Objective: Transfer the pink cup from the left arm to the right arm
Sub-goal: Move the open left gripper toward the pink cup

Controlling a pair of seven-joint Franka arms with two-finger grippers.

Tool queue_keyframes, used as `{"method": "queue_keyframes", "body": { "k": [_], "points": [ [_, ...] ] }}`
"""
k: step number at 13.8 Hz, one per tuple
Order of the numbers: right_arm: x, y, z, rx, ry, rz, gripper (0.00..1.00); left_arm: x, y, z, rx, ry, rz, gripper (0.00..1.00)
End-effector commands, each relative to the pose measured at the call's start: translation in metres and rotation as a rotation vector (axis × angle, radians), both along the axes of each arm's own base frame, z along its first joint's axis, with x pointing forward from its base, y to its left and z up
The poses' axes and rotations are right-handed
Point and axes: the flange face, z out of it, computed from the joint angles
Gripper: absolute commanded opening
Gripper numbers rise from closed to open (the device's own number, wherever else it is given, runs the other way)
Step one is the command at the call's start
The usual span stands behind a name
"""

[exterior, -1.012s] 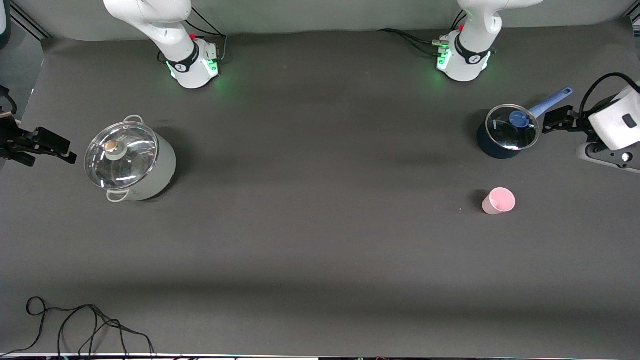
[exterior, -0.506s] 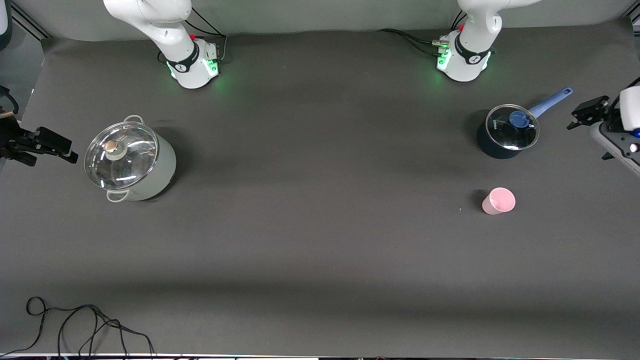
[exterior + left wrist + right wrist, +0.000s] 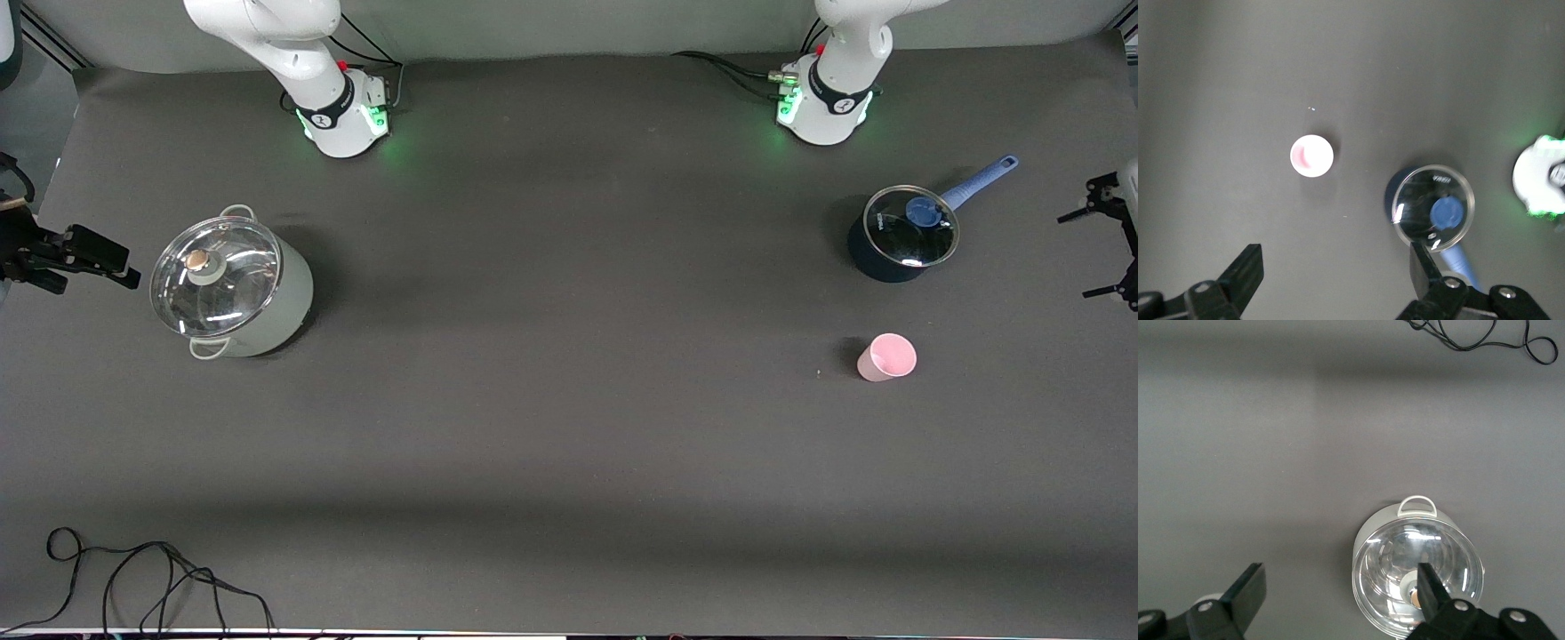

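Change: over the last second the left tool [image 3: 1102, 240] has swung away from the saucepan [image 3: 902, 233] to the tabletop's edge, fingers spread wide, empty.
Meaning: moving away from the cup [image 3: 886, 357]; pickup not begun.
Cup: upright, nearer the camera than the saucepan.
Right tool [image 3: 76, 258]: waits wide by the pot [image 3: 229, 284].
Surface: dark tabletop [image 3: 569, 427]; cable [image 3: 142, 578] at the pot's end.

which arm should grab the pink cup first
Left. The pink cup stands upright at its end of the table; the open left gripper hangs high there, while the open right gripper waits by the white pot.
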Motion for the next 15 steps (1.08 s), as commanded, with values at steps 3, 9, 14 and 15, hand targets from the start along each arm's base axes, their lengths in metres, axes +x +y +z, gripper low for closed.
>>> {"method": "queue_keyframes", "body": {
  "k": [3, 9, 14, 15],
  "points": [
    [-0.004, 0.001, 0.002, -0.013, 0.001, 0.031, 1.00, 0.009, -0.009, -0.002, -0.035, -0.019, -0.150, 0.96],
    [-0.006, 0.000, 0.001, -0.012, 0.016, 0.047, 1.00, 0.010, 0.029, -0.029, -0.326, -0.031, -0.115, 0.96],
    [-0.006, 0.000, 0.002, -0.012, 0.016, 0.045, 1.00, 0.010, 0.121, -0.116, -0.591, -0.087, -0.161, 0.96],
    [-0.006, 0.000, 0.002, -0.012, 0.014, 0.045, 1.00, 0.009, 0.140, -0.142, -0.644, -0.103, -0.170, 0.96]
  ]
}}
